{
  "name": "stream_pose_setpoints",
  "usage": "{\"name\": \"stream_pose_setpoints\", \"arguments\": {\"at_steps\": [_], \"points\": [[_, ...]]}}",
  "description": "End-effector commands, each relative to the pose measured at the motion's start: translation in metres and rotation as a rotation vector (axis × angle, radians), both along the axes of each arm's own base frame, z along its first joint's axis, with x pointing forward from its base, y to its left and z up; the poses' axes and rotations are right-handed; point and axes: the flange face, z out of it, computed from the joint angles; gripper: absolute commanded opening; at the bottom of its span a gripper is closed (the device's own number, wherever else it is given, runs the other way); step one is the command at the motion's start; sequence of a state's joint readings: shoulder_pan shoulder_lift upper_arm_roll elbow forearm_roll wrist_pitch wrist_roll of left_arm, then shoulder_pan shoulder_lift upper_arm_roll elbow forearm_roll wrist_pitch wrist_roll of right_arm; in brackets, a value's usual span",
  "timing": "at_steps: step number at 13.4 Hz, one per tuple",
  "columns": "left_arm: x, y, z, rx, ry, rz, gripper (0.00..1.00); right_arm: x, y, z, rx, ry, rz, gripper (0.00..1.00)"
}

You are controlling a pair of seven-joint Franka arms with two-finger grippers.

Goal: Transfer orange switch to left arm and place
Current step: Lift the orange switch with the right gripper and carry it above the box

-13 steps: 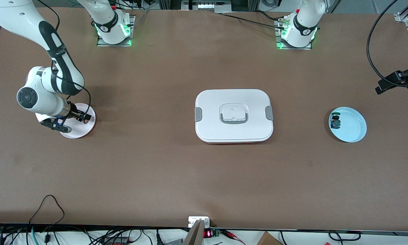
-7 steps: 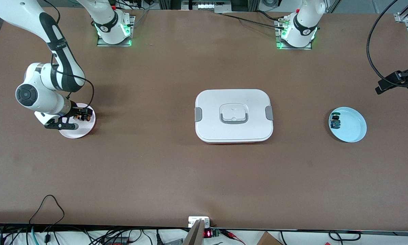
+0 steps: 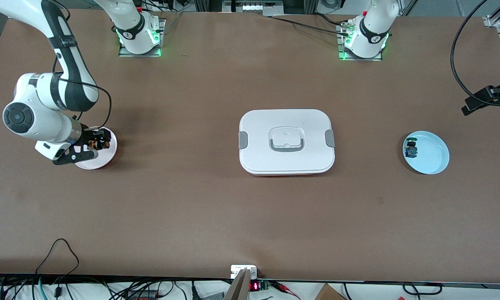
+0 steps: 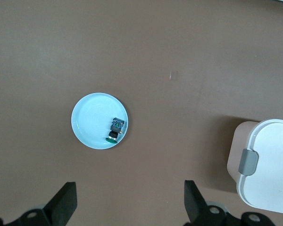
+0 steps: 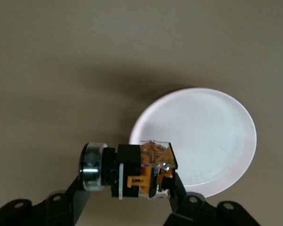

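The orange switch (image 5: 132, 172) is clamped in the right gripper (image 3: 96, 142), lifted over the pink plate (image 3: 104, 157) at the right arm's end of the table, well apart from the box (image 3: 286, 141). The left gripper (image 4: 129, 207), fingers spread apart, hangs high over the blue plate (image 4: 87, 117) holding the green switch (image 4: 115, 130).

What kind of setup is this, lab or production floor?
Most likely a robotics lab bench: two arms bolted to one brown table, loose cables and electronics along its edge, and staged props, a white box and small plates. The right gripper holds the orange switch.
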State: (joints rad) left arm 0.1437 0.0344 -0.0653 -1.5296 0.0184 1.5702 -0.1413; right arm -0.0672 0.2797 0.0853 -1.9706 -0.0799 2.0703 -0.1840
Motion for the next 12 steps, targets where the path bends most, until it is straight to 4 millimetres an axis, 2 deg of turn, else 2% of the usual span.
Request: {"name": "stream_pose_setpoints", "arguments": {"at_steps": [1,4,8,9,10,12], "points": [[0.005,0.007,0.011,0.013,-0.011,0.011,1.00,0.009,0.044,0.044,0.059,-0.031,0.079,0.00],[0.001,0.006,0.036,-0.008,-0.045,0.017,1.00,0.000,0.097,0.082,0.075,-0.083,0.184,0.00],[-0.008,-0.006,0.042,-0.009,-0.001,-0.005,1.00,-0.031,0.175,0.131,0.162,-0.123,0.337,0.00],[-0.005,-0.006,0.031,-0.013,0.020,-0.007,1.00,-0.039,0.193,0.140,0.181,-0.132,0.362,0.00],[0.007,-0.007,0.004,-0.020,0.082,-0.005,1.00,-0.050,0.216,0.149,0.189,-0.144,0.428,0.00],[0.003,-0.003,0.000,-0.023,0.124,-0.011,1.00,-0.070,0.261,0.170,0.210,-0.181,0.550,0.00]]}}
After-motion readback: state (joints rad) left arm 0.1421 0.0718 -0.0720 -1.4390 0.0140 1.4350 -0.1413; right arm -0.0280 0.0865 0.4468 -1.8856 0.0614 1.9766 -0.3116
